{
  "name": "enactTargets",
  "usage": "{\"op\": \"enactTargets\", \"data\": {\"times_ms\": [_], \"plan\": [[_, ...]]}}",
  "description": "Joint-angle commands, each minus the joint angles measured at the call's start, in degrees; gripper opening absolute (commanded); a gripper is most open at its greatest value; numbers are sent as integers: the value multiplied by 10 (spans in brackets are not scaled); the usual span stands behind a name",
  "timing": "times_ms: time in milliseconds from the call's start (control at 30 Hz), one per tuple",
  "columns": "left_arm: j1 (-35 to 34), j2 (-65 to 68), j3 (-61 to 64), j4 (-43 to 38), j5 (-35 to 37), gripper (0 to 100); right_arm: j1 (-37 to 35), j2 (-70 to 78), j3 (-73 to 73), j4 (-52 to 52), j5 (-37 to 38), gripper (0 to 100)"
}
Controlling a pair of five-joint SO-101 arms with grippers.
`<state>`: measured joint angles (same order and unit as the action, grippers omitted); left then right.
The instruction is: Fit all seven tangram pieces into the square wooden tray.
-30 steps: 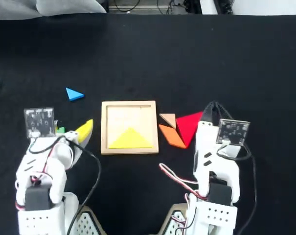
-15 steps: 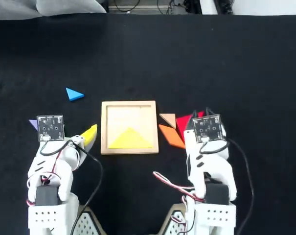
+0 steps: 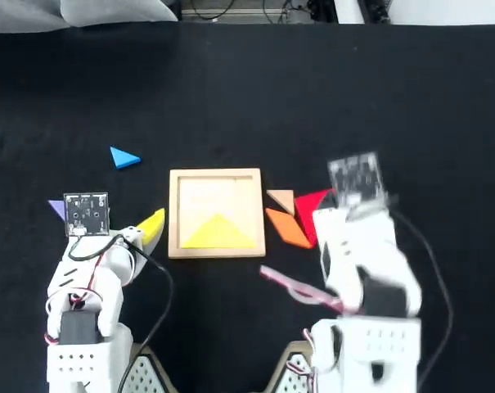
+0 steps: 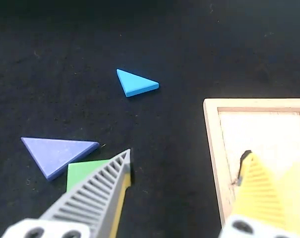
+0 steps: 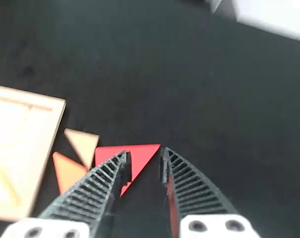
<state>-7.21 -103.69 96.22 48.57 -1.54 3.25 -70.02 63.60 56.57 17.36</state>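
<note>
The red triangle [image 5: 138, 161], flat on the table [image 3: 231, 98] near the tray [image 3: 173, 213], looks thin, stiff and light (probably slick), so the right end effector [image 5: 144, 151], slightly open over it, should pinch opposite edges.

The wooden tray [image 3: 173, 211] holds a yellow triangle [image 3: 218, 232]; a blue triangle [image 3: 124, 158] lies apart.

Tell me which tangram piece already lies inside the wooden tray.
The yellow triangle: it alone sits inside the tray; every other piece lies outside it.
</note>
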Motion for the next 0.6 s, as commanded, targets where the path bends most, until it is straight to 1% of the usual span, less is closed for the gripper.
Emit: {"op": "enactTargets", "data": {"times_ms": [0,100,133,200,300,433,567], "plan": [[5,-3,12,-11,-3,338,-32,267,-193,59,3,110],[4,-3,12,-11,-3,338,-71,443,-320,107,2,110],[4,-3,12,-11,-3,338,-83,491,-361,127,-9,110],[3,-3,12,-11,-3,338,-95,578,-439,165,-53,113],[2,-3,12,-11,-3,338,-88,698,-549,221,-108,138],[4,-3,12,-11,-3,338,-78,832,-662,284,-159,211],[5,-3,12,-11,-3,338,-79,901,-738,346,-179,219]]}}
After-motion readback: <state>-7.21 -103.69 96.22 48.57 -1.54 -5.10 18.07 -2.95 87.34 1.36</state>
